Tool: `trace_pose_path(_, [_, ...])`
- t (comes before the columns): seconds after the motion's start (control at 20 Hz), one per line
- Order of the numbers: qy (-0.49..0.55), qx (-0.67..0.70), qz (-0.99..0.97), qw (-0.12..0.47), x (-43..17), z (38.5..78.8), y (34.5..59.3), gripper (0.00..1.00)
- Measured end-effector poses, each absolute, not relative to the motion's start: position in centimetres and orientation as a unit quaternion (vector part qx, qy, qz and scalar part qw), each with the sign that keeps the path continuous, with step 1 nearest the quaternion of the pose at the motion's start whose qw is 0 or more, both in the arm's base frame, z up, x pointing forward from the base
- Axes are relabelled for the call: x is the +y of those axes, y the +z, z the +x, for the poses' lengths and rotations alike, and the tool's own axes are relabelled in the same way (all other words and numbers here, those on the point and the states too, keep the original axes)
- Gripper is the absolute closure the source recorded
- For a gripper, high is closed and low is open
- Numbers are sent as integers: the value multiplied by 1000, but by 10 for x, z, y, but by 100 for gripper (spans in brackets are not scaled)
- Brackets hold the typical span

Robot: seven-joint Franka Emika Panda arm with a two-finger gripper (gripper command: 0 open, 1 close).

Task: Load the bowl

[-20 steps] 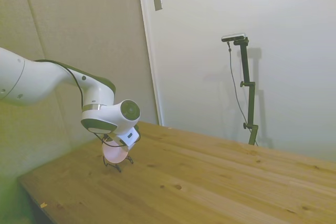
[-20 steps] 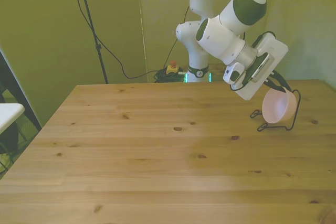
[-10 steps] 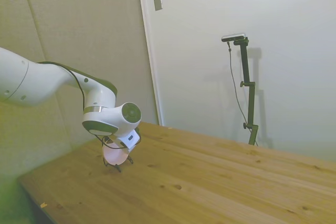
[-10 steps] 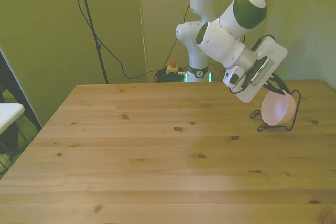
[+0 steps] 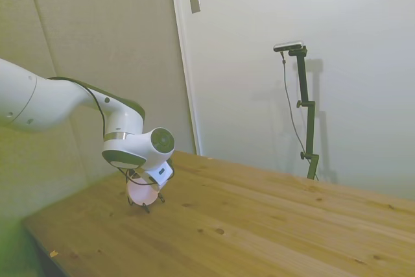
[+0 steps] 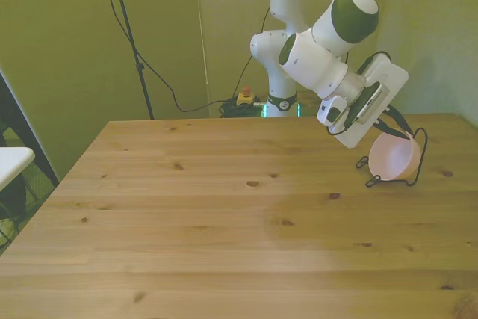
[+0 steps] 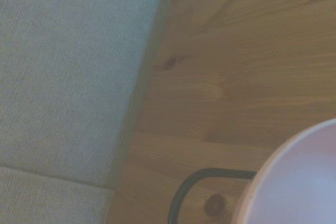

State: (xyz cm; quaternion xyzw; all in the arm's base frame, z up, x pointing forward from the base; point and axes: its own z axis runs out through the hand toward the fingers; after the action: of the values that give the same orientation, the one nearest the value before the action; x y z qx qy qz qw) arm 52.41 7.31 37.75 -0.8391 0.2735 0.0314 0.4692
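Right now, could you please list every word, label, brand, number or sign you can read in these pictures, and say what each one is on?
None can be read.
The bowl has plain pink sides with no marking.
The wire rack and the table carry no text.
The gripper shows no legible label; any print there is too small or blurred.

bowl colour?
Pale pink, plain; the bowl shows best in the front view, at the dark wire rack.
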Motion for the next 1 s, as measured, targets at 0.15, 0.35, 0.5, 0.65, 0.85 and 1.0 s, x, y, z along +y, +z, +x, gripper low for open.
trace_pose_path(0.15, [30,271,-840,469,73,524,377,0])
trace_pose_path(0.35, [25,274,-838,471,64,516,380,0])
trace_pose_path(0.5, [13,281,-835,472,46,503,389,0])
trace_pose_path(0.65, [-3,288,-831,477,24,483,403,0])
trace_pose_path(0.85, [-22,298,-830,472,-8,452,415,0])
trace_pose_path(1.0, [-31,316,-831,456,-35,430,413,0])
